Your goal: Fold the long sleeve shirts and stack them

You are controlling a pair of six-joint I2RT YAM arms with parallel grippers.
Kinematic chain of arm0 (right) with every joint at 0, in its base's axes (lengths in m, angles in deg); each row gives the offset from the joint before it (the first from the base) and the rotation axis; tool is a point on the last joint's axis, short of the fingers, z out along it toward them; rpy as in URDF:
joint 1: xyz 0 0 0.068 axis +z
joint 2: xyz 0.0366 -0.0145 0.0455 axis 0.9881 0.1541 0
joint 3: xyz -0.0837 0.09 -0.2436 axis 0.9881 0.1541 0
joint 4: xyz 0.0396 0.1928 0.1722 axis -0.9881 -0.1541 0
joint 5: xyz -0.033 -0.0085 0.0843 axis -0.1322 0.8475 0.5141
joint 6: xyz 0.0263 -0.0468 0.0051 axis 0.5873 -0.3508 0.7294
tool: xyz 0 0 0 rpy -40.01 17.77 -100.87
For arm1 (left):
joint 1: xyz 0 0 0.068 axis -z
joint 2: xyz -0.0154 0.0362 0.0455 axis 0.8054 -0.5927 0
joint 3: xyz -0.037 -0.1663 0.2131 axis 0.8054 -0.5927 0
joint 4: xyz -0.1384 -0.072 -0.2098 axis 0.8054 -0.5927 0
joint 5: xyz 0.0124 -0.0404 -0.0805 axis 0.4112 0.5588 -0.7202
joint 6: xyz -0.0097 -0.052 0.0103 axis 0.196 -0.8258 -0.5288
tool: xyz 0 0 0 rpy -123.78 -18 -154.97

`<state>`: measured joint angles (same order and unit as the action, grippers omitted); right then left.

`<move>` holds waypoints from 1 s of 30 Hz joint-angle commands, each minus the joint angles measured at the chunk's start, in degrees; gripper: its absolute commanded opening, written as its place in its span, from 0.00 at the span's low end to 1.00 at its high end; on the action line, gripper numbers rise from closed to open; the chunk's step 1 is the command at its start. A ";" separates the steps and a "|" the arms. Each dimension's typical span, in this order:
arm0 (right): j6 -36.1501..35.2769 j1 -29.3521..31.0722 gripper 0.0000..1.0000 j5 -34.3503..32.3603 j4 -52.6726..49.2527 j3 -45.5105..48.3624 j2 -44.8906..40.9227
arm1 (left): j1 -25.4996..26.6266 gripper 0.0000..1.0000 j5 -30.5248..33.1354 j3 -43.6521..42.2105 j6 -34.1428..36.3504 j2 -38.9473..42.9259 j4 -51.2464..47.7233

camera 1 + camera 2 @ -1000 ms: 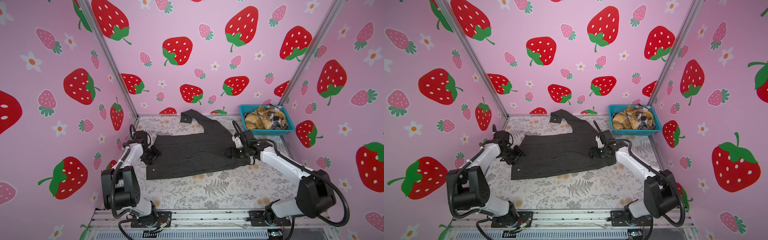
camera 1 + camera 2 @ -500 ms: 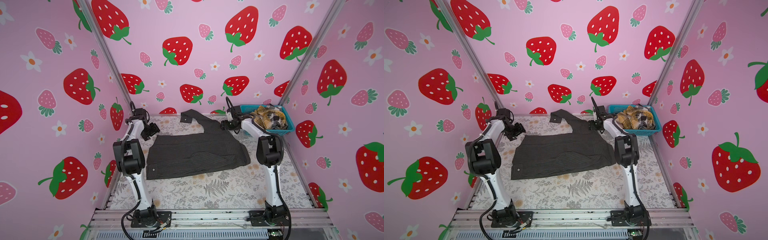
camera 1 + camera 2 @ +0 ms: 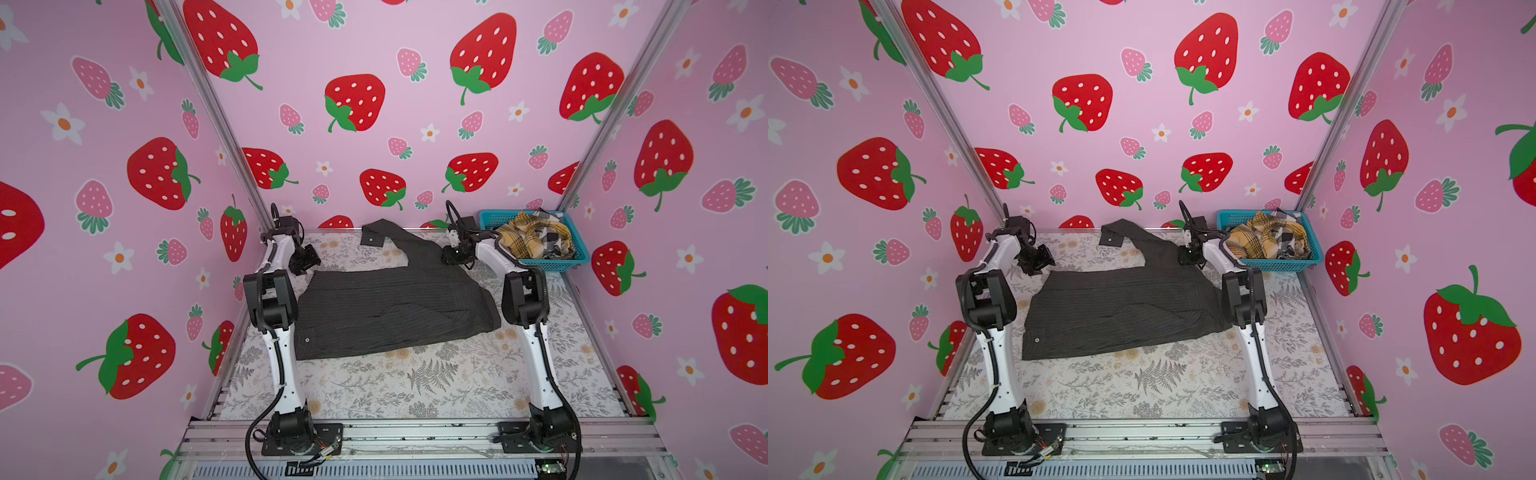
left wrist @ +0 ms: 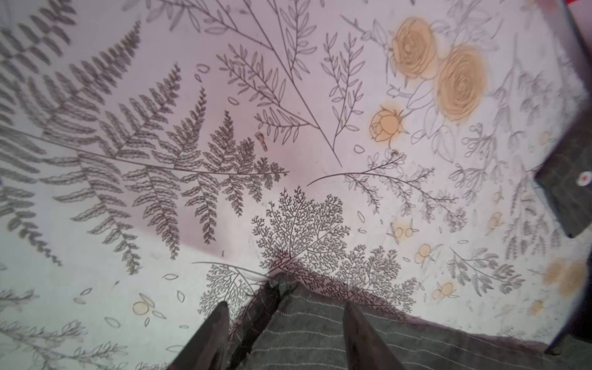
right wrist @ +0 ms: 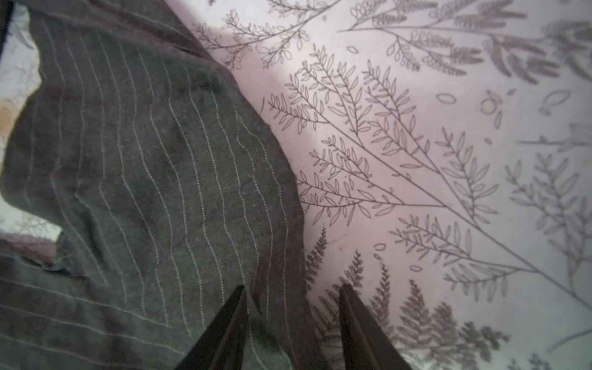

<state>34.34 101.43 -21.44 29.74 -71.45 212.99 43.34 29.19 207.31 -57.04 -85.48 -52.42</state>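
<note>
A dark charcoal pinstriped long sleeve shirt (image 3: 395, 307) (image 3: 1121, 316) lies spread on the floral table, one sleeve running back to a cuff (image 3: 374, 237) by the rear wall. My left gripper (image 3: 306, 261) (image 4: 285, 304) hangs over the shirt's far left corner (image 4: 320, 336), jaws apart with the corner between them. My right gripper (image 3: 455, 257) (image 5: 292, 287) is at the far right side, where the sleeve meets the body. It stands open astride the cloth's edge (image 5: 144, 176). A mustard plaid shirt (image 3: 519, 239) and a black-white check shirt (image 3: 552, 237) lie crumpled in the basket.
The teal mesh basket (image 3: 552, 264) (image 3: 1279, 266) sits in the back right corner, just behind my right arm. Pink strawberry walls close in the left, right and rear. Bare floral tabletop (image 3: 415, 382) stretches from the shirt to the front rail.
Both arms have swung from the shirt's near side edges up to its far corners. Over the last half second they have shifted a little there, and the shirt lies about as before.
</note>
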 commanded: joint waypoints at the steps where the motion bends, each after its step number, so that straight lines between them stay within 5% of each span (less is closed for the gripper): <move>1: -0.35 0.01 0.44 0.62 -1.83 0.00 1.33 | 0.79 0.54 -0.68 2.58 1.49 -1.84 -3.54; 11: -0.93 -0.07 0.42 -0.65 -2.05 -2.72 2.96 | 2.57 0.27 -0.09 2.78 0.88 -3.48 -2.57; 17: -1.43 -0.33 0.51 1.19 -2.70 -10.66 7.26 | 2.60 0.27 0.59 4.51 1.02 -4.95 -3.84; 19: -0.99 -0.32 0.42 2.78 -1.73 -11.45 8.05 | 2.59 0.24 0.79 4.55 1.13 -5.16 -3.85; 23: -0.45 -0.34 0.15 3.78 -0.20 -11.54 8.08 | 2.40 0.01 0.67 4.65 0.53 -5.30 -3.37; 27: -0.08 -0.34 0.00 2.19 1.24 -10.78 5.36 | 2.40 0.00 -0.10 3.11 -0.67 -3.64 -0.26; 30: 0.57 -0.65 0.00 0.29 3.40 -8.04 1.43 | 2.24 0.00 -1.40 0.54 -2.35 -1.03 3.59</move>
<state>34.95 101.25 -19.70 31.16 -81.11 219.28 45.88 28.95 209.43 -57.78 -89.04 -51.94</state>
